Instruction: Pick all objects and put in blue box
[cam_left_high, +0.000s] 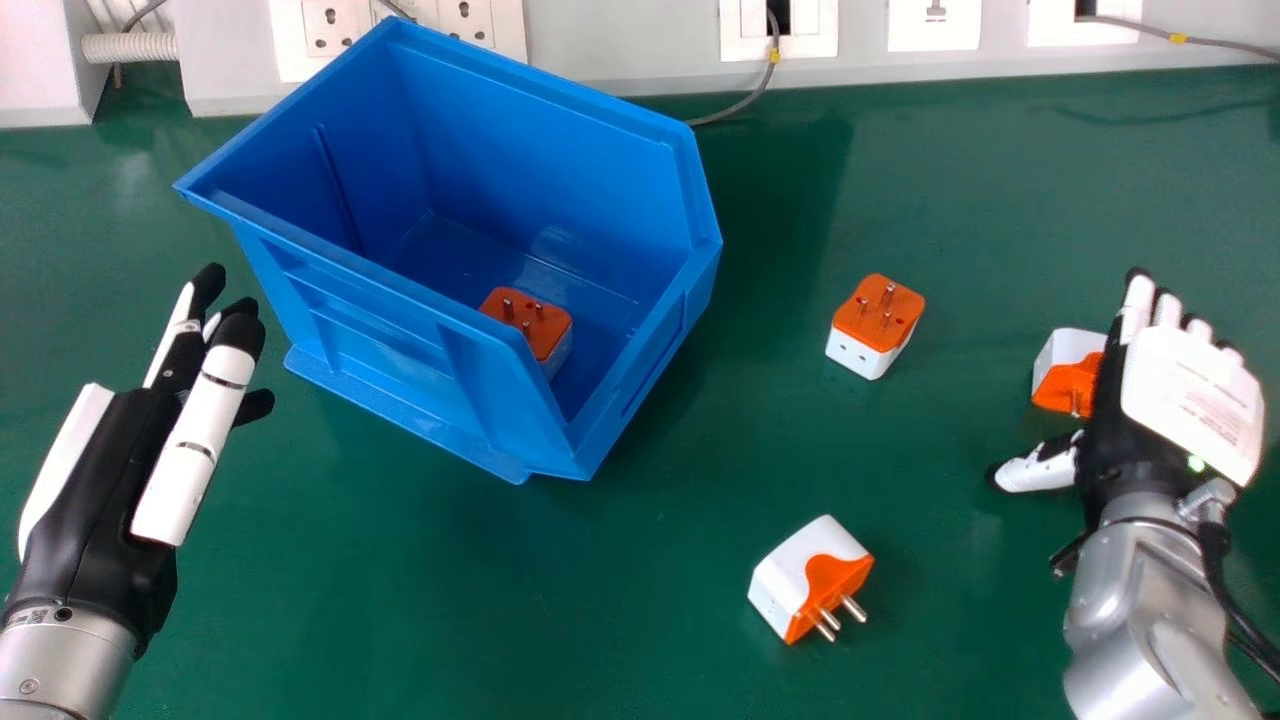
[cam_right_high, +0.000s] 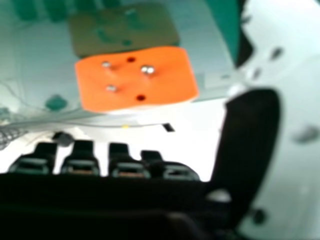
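The blue box (cam_left_high: 480, 400) stands left of centre in the head view, with one orange and white adapter (cam_left_high: 530, 322) inside. Another adapter (cam_left_high: 876, 325) lies right of the box, pins up. Nearer the front, a tilted adapter (cam_left_high: 810, 580) points its pins towards the near edge of the table. My right hand (cam_left_high: 1190, 400) is open at the far right, palm down, beside and partly covering a further adapter (cam_left_high: 1068, 370). In the right hand view an orange adapter face with pins (cam_right_high: 137, 80) shows near my right hand's thumb (cam_right_high: 252, 135). My left hand (cam_left_high: 110, 450) is open, left of the box.
A green table (cam_left_high: 620, 600) lies under everything. Along its back edge runs a white panel with sockets (cam_left_high: 400, 25), and a grey cable (cam_left_high: 750, 95) comes down from it behind the box. A ribbed hose (cam_left_high: 130, 47) is at the back left.
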